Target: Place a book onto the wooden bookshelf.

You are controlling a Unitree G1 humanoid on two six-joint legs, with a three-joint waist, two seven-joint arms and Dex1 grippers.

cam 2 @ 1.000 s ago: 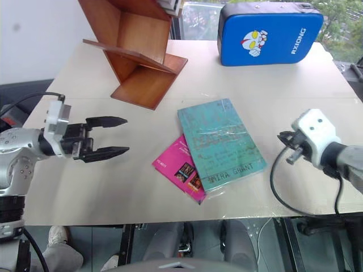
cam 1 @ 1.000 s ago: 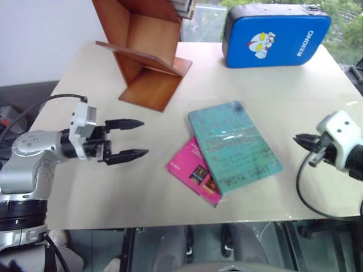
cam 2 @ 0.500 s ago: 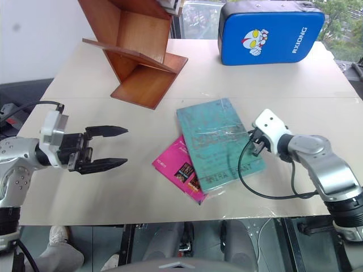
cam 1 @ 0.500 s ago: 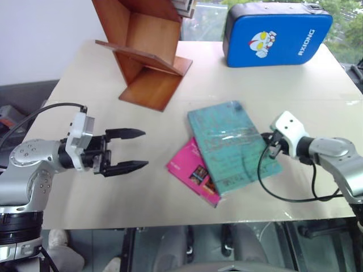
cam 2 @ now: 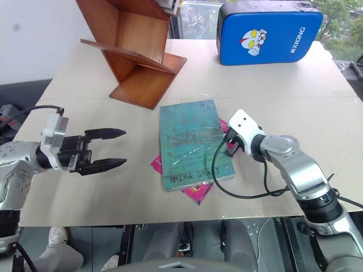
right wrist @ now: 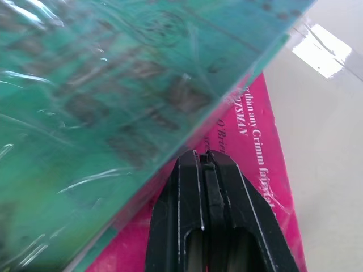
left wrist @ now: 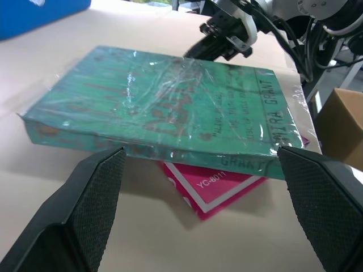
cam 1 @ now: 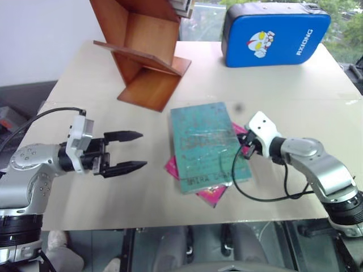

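Teal-green, plastic-wrapped book [cam 1: 204, 141] with a glossy mottled cover now lies squared to the near edge of the beige counter [cam 1: 85, 79], having swung round and slid toward the left end effector [cam 1: 131, 151] over the past second. It still rests flat on the small bright pink book [cam 1: 212, 192]. The right end effector [cam 1: 245, 148], its black fingers pressed shut and holding nothing, has swept in from the counter's right side and sits against the book's right edge, over the pink cover. That reads as a push to bring the book within the other arm's reach, not a grasp; lifting has not begun. The left end effector hangs spread wide and empty, level with the counter, aimed at the book's spine across bare surface. The book's near corner lies close to the counter's front edge, so further nudging that way risks an overhang. Beyond, open counter leads to the reddish-brown wooden bookshelf [cam 1: 144, 51] of slanted boards at far left, well apart from the blue padded case [cam 1: 275, 34] at far right.
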